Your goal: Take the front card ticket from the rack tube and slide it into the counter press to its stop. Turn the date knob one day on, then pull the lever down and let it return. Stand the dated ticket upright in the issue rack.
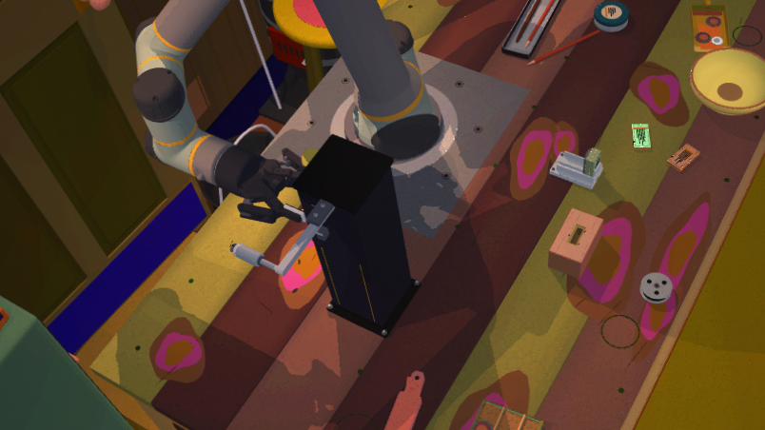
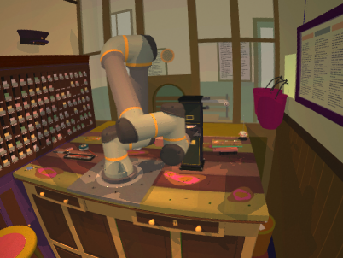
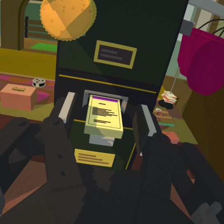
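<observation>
My gripper (image 3: 106, 123) (image 1: 283, 190) is at the front face of the tall black counter press (image 1: 356, 230) (image 2: 192, 132). A yellow card ticket (image 3: 104, 116) lies in the press slot, its near end sticking out between my fingers. The round yellow date knob (image 3: 66, 17) sits high on the press front, up and to the left. The grey lever (image 1: 283, 251) hangs off the press's side, its handle out to the left. The rack tube (image 1: 578, 166) and the pink issue rack (image 1: 575, 240) (image 3: 17, 96) stand on the counter to the right. My gripper is open and holds nothing.
The wall of ticket pigeonholes (image 2: 38, 111) rises along one side of the counter. A yellow bowl (image 1: 727, 80), a pencil tray (image 1: 529, 27), a small reel (image 1: 655, 288) and loose cards (image 1: 640, 135) lie on the far counter. A magenta bucket (image 2: 268, 107) hangs by the wall.
</observation>
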### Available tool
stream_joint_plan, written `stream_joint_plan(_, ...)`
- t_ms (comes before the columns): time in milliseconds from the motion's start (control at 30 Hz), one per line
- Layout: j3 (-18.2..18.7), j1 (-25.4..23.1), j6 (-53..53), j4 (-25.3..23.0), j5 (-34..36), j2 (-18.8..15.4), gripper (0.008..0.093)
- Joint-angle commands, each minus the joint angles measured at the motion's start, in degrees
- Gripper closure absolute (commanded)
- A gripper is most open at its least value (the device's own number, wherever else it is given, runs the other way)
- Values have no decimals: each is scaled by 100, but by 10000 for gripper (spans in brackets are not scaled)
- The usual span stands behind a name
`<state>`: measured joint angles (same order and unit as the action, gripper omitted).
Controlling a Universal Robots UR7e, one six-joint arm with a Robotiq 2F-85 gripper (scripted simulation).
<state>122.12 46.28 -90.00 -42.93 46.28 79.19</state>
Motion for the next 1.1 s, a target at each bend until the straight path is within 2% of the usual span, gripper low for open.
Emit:
stream_joint_plan(0,-2,0,0,1,0,3,434)
stream_joint_plan(567,-51,75,0,11,73,-37,434)
stream_joint_plan(1067,-578,676,0,144,674,-432,434)
